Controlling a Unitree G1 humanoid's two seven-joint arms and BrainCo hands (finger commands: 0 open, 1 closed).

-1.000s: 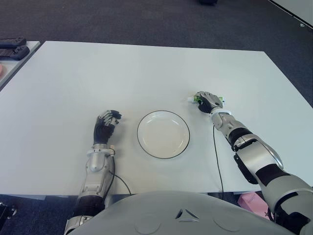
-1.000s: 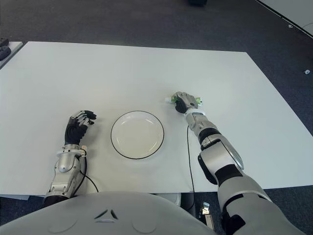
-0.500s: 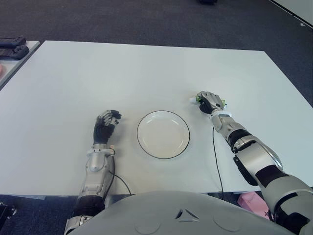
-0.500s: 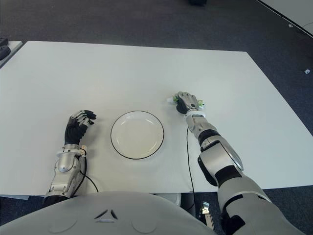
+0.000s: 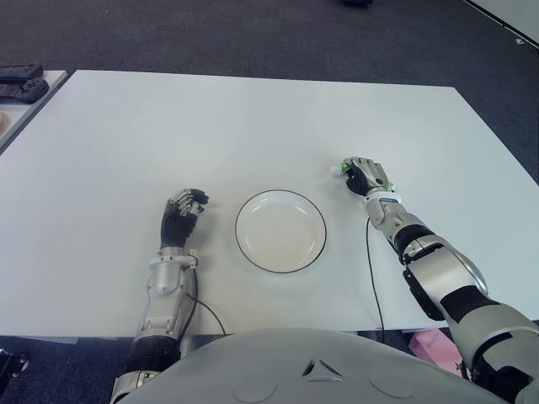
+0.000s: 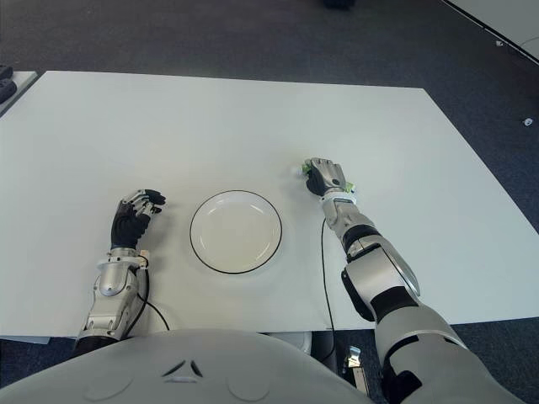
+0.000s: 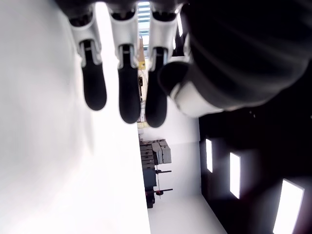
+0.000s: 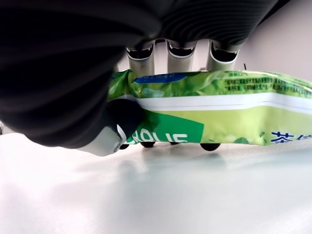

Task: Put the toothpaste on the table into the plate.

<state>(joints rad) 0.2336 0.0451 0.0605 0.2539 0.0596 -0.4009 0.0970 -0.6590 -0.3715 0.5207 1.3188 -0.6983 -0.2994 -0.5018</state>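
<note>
The right hand (image 5: 364, 175) is clenched around the green, soft toothpaste tube (image 8: 209, 105) low over the white counter (image 5: 253, 126), at 2 o'clock from the round white black-rimmed plate (image 5: 280, 231). The slack tube could slide from the fingers (image 8: 141, 61) mid-carry. The left hand (image 5: 181, 215) hangs relaxed at the plate's 9 o'clock.

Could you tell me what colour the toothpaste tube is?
Green with a white stripe, clearest in the right wrist view: toothpaste in the right hand.

green toothpaste (image 8: 219, 105), empty white plate (image 5: 280, 231)
</note>
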